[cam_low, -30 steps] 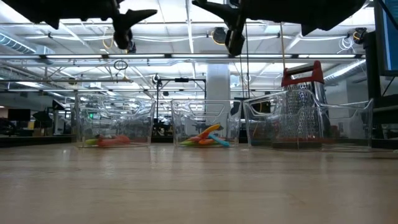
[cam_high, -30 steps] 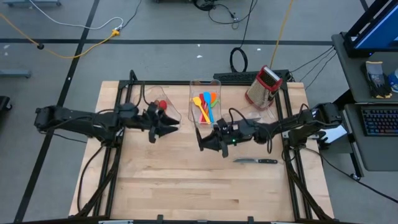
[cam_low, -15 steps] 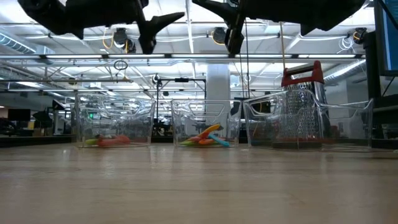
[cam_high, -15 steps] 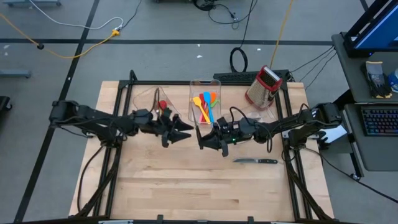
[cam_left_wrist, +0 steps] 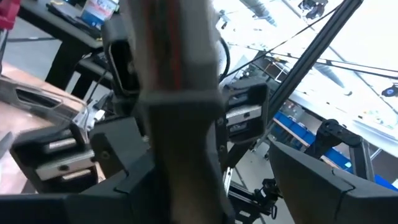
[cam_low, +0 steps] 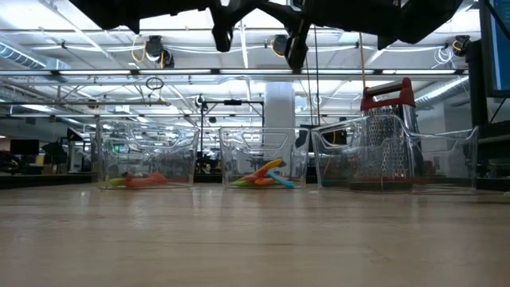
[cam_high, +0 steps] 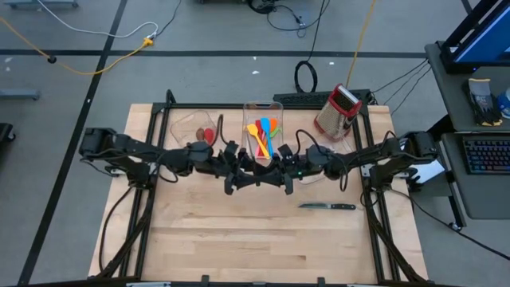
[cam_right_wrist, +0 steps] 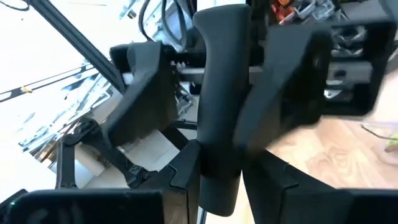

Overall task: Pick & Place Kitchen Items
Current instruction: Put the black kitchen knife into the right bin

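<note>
My right gripper (cam_high: 276, 173) hangs high over the table's middle, shut on a black-handled utensil (cam_right_wrist: 219, 93) that looks like a knife; its pale metal part (cam_left_wrist: 169, 43) shows in the left wrist view. My left gripper (cam_high: 255, 172) faces it tip to tip and is open. Its fingers (cam_left_wrist: 323, 183) stand on either side of the utensil, and no touch shows. A second black-handled knife (cam_high: 327, 206) lies flat on the wood on the right. Colourful spatulas (cam_high: 264, 132) lie in the middle clear bin (cam_high: 253, 108). My right gripper pinches the black handle (cam_right_wrist: 217, 158) between its two fingers. The fingers come about level from the table's right side and lie across the handle. The utensil stands crosswise to the fingers, lifted far clear of the table, and its dark end (cam_low: 296, 49) hangs below the gripper.
Three clear bins stand along the far edge: the left bin (cam_high: 185, 121) with a red and a brown utensil, the middle one, and the right bin (cam_high: 347, 146) with the red-topped grater (cam_high: 338, 112). Bare wood stretches along the near half of the table (cam_high: 239, 239).
My left gripper has travelled toward the table's right edge, staying high and about level, from beside the left bin up to my right gripper. Its fingers now flank the held utensil. My right gripper and the utensil have kept their place.
</note>
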